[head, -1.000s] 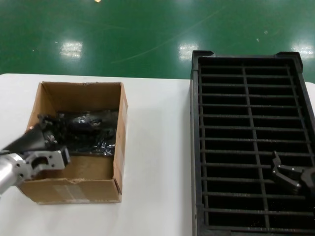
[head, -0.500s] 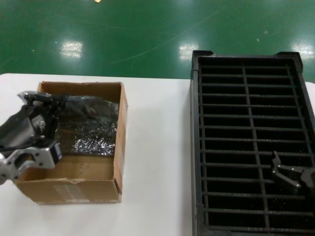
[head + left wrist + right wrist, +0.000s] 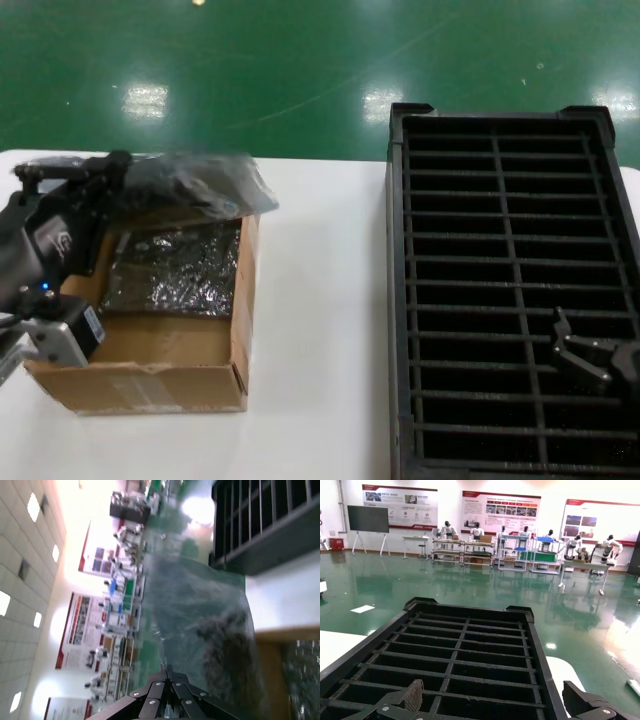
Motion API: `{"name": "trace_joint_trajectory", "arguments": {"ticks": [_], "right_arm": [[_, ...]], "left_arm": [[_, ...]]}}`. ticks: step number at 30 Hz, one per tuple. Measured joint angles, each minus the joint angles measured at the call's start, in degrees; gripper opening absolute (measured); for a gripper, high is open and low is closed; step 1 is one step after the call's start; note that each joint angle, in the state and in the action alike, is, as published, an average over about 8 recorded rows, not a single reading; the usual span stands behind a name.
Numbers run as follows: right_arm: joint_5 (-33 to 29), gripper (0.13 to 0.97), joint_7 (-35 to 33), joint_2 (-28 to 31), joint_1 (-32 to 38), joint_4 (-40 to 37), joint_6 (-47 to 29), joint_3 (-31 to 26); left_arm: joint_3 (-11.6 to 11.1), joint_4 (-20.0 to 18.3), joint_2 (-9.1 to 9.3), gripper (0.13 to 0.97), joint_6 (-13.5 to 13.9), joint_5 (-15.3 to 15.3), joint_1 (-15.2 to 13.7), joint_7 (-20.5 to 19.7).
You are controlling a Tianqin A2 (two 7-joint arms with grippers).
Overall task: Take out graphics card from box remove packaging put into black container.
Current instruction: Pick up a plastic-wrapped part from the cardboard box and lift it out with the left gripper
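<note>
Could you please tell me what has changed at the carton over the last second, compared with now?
The left gripper has risen out of the box, lifting a bagged card it pinches at one end; the bag now hangs above the far wall. Another shiny bag stayed inside. The right gripper stayed open over the black container.

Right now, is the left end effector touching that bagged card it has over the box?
Touching. In the left wrist view the left end effector is pinched on the edge of the bagged card; the head view shows the bag hanging from it above the box.
</note>
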Motion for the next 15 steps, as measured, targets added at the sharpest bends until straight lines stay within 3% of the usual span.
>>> {"name": "trace_joint_trajectory", "arguments": {"ticks": [3, 9, 15], "right_arm": [[0.0, 0.966, 0.0, 0.0, 0.0, 0.0, 0.0, 0.0], [0.0, 0.966, 0.0, 0.0, 0.0, 0.0, 0.0, 0.0], [0.0, 0.966, 0.0, 0.0, 0.0, 0.0, 0.0, 0.0]], "left_arm": [[0.2, -2.2, -1.48, 0.14, -1.6, -3.7, 2.7, 1.6], [3.2, -3.7, -4.98, 0.14, -6.1, -13.2, 7.6, 8.1], [5.8, -3.9, -6.35, 0.14, -8.8, -20.5, 11.6, 15.4]]}}
